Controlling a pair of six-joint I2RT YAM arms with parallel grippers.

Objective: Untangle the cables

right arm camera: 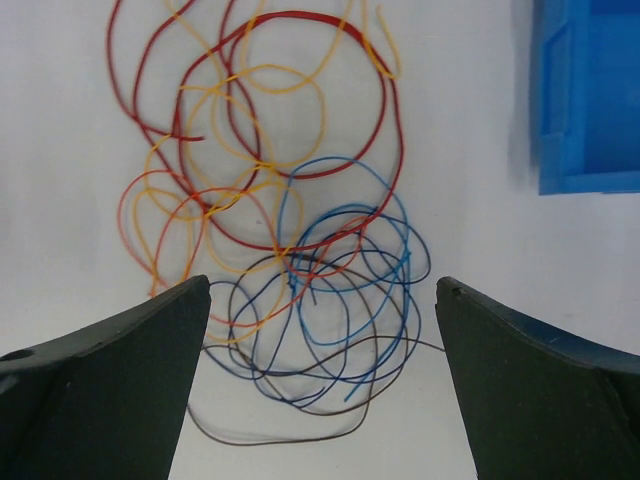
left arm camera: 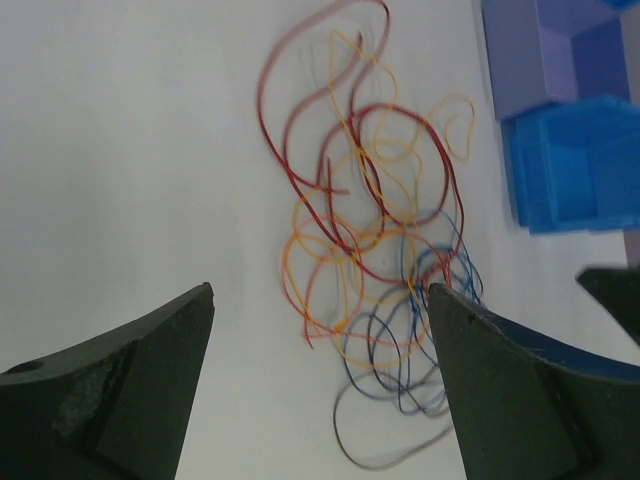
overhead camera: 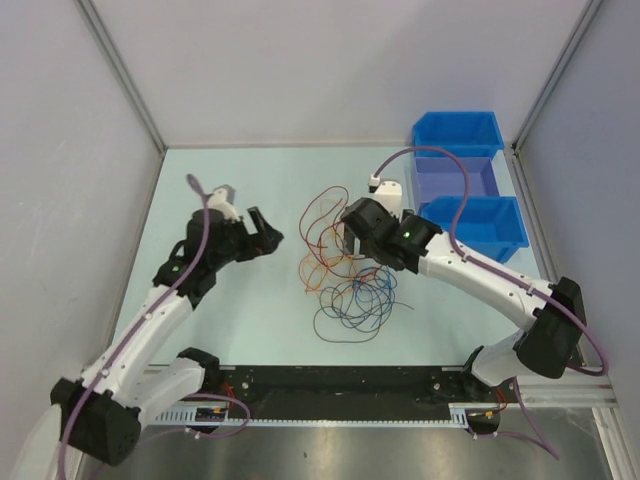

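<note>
The cables lie in one loose tangle on the table's middle: dark red and orange loops at the far side, blue and black loops nearer the arms. My left gripper is open and empty, left of the tangle and apart from it. In the left wrist view, the gripper frames the cables ahead. My right gripper is open and empty, above the tangle's right part. In the right wrist view, the gripper hangs over the blue and black loops, not touching.
Three bins stand in a row at the back right: blue, purple, blue. They also show in the left wrist view, and one blue bin shows in the right wrist view. Grey walls enclose the table.
</note>
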